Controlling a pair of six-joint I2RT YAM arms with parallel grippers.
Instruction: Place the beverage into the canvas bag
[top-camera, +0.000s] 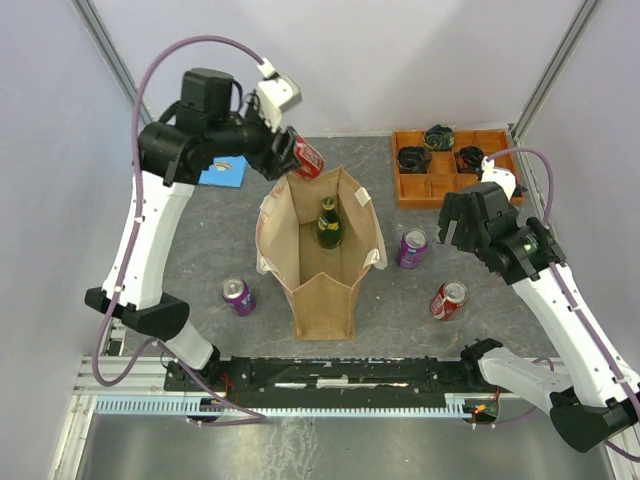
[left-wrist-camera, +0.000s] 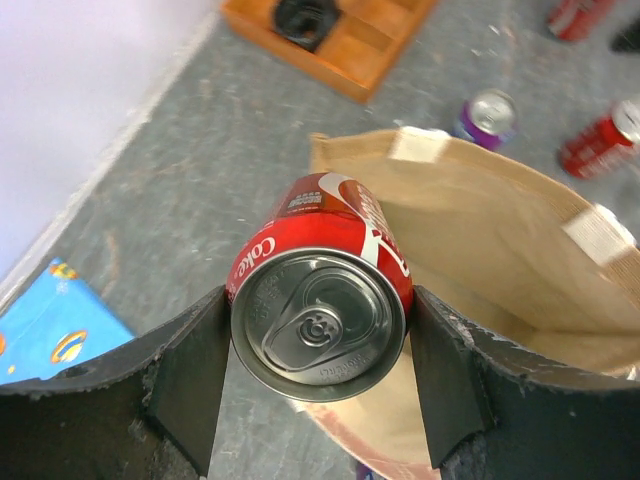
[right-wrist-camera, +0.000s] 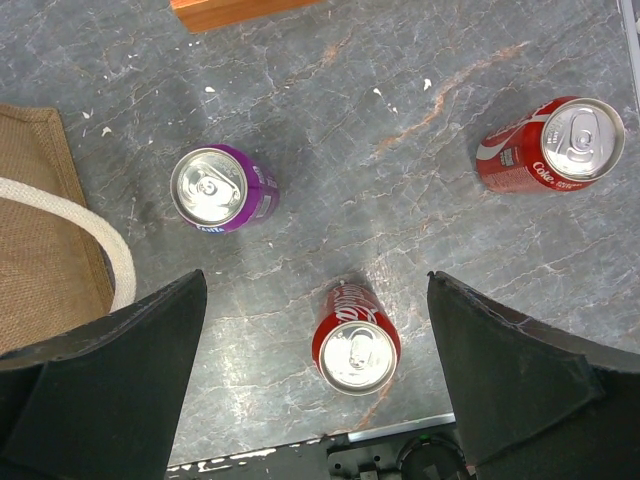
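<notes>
My left gripper (top-camera: 298, 152) is shut on a red Coke can (top-camera: 307, 158), held in the air over the far rim of the canvas bag (top-camera: 322, 290). In the left wrist view the can (left-wrist-camera: 330, 215) sits between both fingers (left-wrist-camera: 190, 370), with the open tan bag (left-wrist-camera: 500, 240) just below and to the right. The bag stands upright and open, with a green bottle (top-camera: 329, 225) inside. My right gripper (top-camera: 452, 215) is open and empty, hovering right of the bag. In its wrist view, the right gripper (right-wrist-camera: 315, 285) is above a standing red can (right-wrist-camera: 355, 350).
A purple can (top-camera: 412, 248) and a red can (top-camera: 448, 300) stand right of the bag, and a purple can (top-camera: 238, 296) stands to its left. A second red can (right-wrist-camera: 555, 145) shows in the right wrist view. An orange tray (top-camera: 480, 185) is at the back right and a blue card (top-camera: 222, 172) at the back left.
</notes>
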